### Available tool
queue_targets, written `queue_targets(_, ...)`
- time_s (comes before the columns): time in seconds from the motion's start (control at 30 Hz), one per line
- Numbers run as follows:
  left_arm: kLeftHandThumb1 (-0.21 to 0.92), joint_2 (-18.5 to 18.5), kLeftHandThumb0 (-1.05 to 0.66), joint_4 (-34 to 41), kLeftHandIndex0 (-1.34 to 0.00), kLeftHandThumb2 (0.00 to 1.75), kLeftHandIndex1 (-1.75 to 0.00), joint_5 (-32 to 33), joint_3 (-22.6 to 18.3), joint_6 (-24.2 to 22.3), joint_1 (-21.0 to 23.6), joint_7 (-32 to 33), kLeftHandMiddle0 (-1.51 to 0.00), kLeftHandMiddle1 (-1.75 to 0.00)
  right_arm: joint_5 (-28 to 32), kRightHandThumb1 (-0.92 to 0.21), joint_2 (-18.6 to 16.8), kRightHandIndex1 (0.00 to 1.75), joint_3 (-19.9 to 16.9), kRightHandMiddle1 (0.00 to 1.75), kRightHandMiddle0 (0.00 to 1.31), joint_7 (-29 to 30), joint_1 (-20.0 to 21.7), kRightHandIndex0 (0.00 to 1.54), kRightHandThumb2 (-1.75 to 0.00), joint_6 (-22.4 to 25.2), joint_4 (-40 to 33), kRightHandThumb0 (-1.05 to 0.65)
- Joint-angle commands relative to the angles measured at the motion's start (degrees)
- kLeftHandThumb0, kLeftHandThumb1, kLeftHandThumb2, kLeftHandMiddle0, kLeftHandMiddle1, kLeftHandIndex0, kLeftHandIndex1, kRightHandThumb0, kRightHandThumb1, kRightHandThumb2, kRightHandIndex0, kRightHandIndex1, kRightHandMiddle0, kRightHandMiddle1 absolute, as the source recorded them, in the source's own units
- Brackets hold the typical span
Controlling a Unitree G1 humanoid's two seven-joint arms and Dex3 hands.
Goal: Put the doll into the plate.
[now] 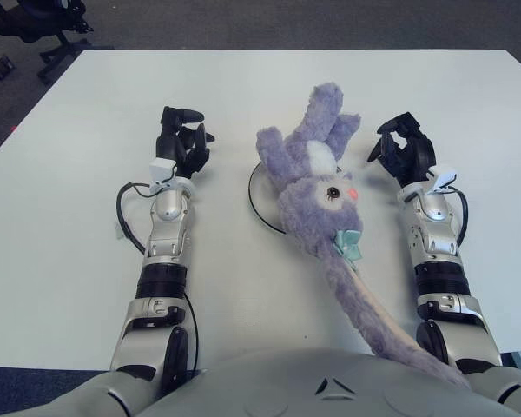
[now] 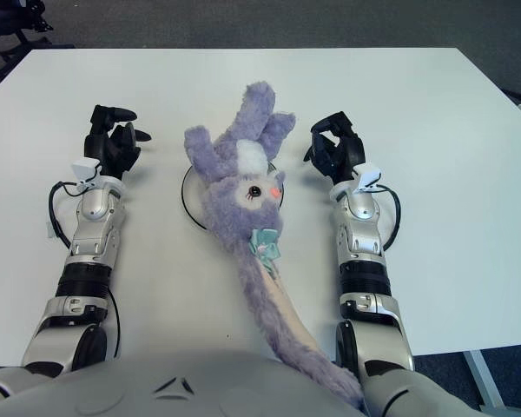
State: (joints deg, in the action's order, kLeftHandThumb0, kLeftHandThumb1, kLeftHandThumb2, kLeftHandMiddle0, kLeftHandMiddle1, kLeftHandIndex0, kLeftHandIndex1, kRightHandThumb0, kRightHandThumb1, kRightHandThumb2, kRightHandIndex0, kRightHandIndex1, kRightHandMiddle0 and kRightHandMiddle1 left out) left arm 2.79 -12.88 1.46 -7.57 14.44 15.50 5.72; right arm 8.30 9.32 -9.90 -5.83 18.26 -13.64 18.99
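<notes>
A white bench (image 1: 61, 261) fills the view, with dark grey carpet (image 1: 269, 22) beyond its far edge and a black office chair (image 1: 35, 22) past the far left corner. Nearest, the robot's grey torso (image 1: 313, 387) shows along the near edge, and the purple doll (image 1: 317, 187) has its long ear trailing back over that edge toward the torso. The doll lies across the middle of the bench, face up, a teal bow (image 1: 347, 243) at the base of its ear, its body and head covering most of the plate (image 1: 259, 195), of which only the left rim shows. Its limbs reach on toward the far edge. To the left of the plate the left hand (image 1: 181, 148) shows over the bench, its black fingers (image 1: 184, 115) loosely curled and apart, holding nothing and clear of the doll. To the right, the right hand (image 1: 405, 146) sits near the doll's upper limb without touching it, its fingers (image 1: 398, 123) likewise partly curled with a gap between them, grasping nothing. A black cable (image 1: 126, 204) loops beside the left forearm.
</notes>
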Motion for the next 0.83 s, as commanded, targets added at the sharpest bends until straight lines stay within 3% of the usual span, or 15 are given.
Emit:
queue_targets(0.0, 0.92, -0.1, -0.34, 1.0, -0.20, 0.51, -1.74, -0.5, 0.1, -0.8, -0.4, 0.5, -0.46, -1.58, 0.0, -0.81, -0.3, 1.75, -0.2, 1.75, 0.28, 0.4, -0.3, 0.80, -0.66, 0.6, -1.1, -0.36)
queue_targets(0.8, 0.92, -0.5, -0.35, 3.3, -0.21, 0.50, -1.73, -0.8, 0.4, -3.3, -1.1, 0.5, -0.47, -1.57, -0.1, -0.81, -0.1, 1.75, -0.1, 1.75, 0.27, 0.7, -0.2, 0.82, -0.65, 1.3, -1.1, -0.36)
